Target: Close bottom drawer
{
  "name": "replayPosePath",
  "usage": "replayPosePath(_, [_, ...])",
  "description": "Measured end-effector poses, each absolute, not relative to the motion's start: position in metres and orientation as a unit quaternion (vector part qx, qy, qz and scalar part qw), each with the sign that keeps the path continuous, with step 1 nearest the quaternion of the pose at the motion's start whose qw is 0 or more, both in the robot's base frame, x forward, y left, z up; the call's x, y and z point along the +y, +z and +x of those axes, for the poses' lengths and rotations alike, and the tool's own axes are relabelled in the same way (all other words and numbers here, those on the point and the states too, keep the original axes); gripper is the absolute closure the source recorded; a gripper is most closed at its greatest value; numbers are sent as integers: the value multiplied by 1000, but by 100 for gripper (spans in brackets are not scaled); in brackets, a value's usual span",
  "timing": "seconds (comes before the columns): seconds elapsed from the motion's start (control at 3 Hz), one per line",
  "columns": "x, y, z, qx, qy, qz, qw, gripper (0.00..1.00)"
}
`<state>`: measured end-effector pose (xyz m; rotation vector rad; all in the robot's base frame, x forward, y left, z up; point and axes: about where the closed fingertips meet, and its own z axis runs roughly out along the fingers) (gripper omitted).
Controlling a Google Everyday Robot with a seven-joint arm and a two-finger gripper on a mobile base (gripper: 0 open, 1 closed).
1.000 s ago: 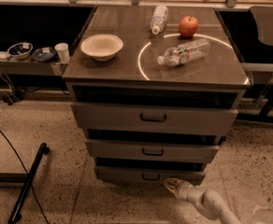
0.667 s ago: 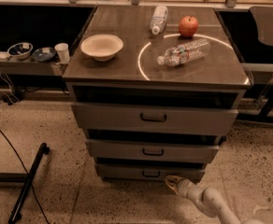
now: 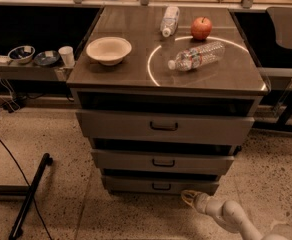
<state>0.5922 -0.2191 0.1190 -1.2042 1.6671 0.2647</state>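
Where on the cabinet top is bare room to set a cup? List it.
Bare: the front strip of the cabinet top ahead of the bowl and lying water bottle, and the back-left corner behind the bowl. Crowded: back right, around the apple and small bottle. The gripper is low by the bottom drawer.

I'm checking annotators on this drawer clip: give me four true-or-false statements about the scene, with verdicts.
1. The gripper is low, in front of the bottom drawer, right of its handle. True.
2. The apple lies in the bowl. False: it stands on the cabinet top, apart from the bowl.
3. Two bottles lie on the cabinet top. True.
4. The gripper is at the top drawer's handle. False: it is down by the bottom drawer.
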Motion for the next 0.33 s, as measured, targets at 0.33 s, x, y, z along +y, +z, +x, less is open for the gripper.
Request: replayPosePath(0.33, [-240, 115, 573, 697, 139, -509, 486, 100])
